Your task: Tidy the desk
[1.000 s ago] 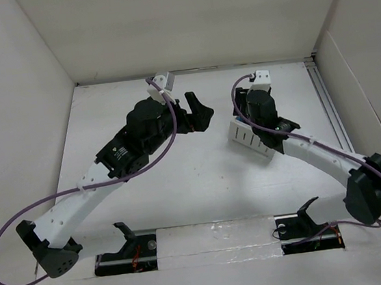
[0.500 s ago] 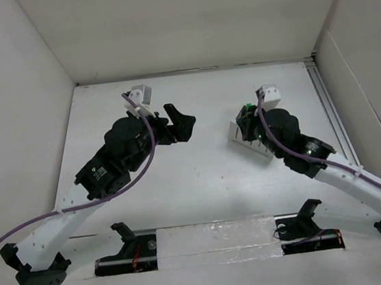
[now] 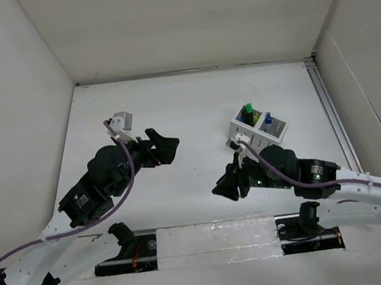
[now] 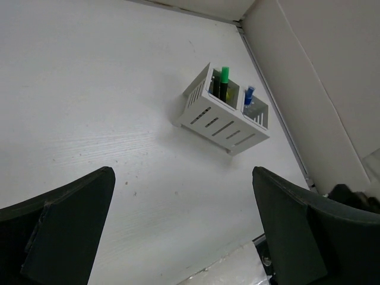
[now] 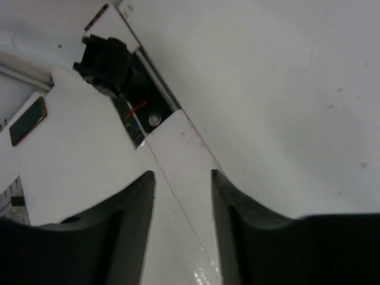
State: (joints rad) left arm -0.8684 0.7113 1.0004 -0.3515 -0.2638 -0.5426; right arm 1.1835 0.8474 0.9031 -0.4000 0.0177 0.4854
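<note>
Right, the tabletop (image 3: 173, 110) is one flat matte white surface w/ white panel walls (image 3: 27, 99) on three sides. It lies under the holder box (image 4: 217, 122) and spreads out from it every way, furthest to the box's left. In the top view its long axis seems to run left-right, parallel to the row of arm bases, though the camera angle makes that hard to be sure of.

There is one holder box, on the tabletop's right half, turned at an angle to the walls. Two compartments show. One has 1 green-capped marker (image 4: 225, 74) and 1 black pen (image 4: 217, 80), both upright. The next has 1 blue-capped pen (image 4: 249, 94).

There are two arms w/ one claw each. The left claw (image 3: 162, 149) is well left of the box, fingers spread wide apart, nothing btwn them. The right claw (image 3: 222, 188) is on the near side of the box, twd the arm bases. Its fingers are partly apart, w/ only bare surface showing in the gap, so it holds nothing.
</note>
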